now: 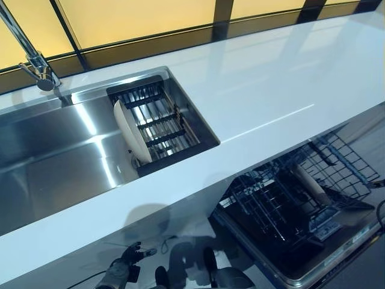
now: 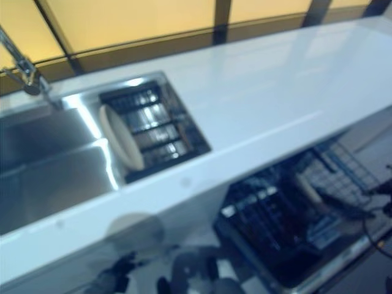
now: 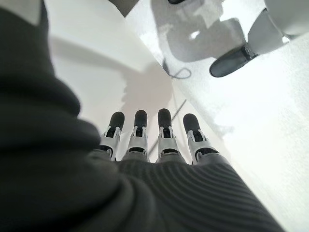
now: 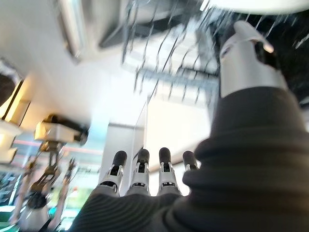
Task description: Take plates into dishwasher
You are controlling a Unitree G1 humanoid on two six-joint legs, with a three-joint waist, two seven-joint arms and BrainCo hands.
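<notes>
A cream plate (image 1: 131, 132) stands on edge at the left end of the black drying rack (image 1: 159, 117) in the steel sink (image 1: 54, 156). Below the counter at the right, the open dishwasher's lower wire basket (image 1: 283, 205) is pulled out, and another pale plate (image 1: 310, 183) stands in it. My left hand (image 1: 123, 268) hangs low in front of the cabinet, fingers (image 3: 140, 140) straight and empty. My right hand (image 4: 140, 179) shows at the right edge of both eye views, fingers straight and holding nothing, close to the basket wires (image 4: 169, 72) and a plate's rim (image 4: 260, 4).
The white counter (image 1: 271, 90) runs from the sink to the far right. A tap (image 1: 36, 60) stands at the sink's back left. Windows line the back edge. The dishwasher door and basket jut out over the floor at the lower right.
</notes>
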